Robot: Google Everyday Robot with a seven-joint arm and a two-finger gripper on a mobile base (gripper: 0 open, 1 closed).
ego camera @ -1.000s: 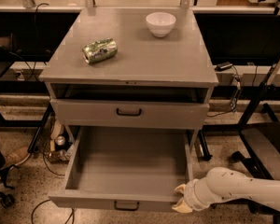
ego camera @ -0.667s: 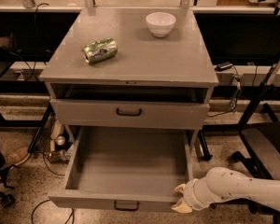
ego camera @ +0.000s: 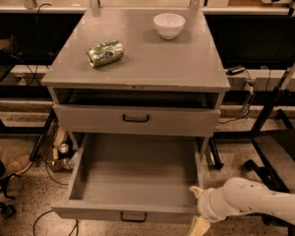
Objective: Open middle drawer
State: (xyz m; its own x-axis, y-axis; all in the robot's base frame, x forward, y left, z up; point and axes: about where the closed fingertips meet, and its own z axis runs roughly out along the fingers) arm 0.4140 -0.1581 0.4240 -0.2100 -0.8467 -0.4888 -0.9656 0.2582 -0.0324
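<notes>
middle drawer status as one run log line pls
task: open middle drawer | middle drawer: pulled far out | gripper: at its front right corner | cabinet top: can, bowl

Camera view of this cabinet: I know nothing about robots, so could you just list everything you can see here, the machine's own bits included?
cabinet: one, grey, centre of view
can: one, green, lying on its side on the cabinet top, left
bowl: one, white, on the cabinet top, back right
upper drawer: one, grey with a black handle, just under the top
middle drawer: one, grey, pulled far out below the upper one
floor: speckled beige, around the cabinet
arm: one, white, reaching in from the lower right
gripper: one, cream, at the middle drawer's front right corner
</notes>
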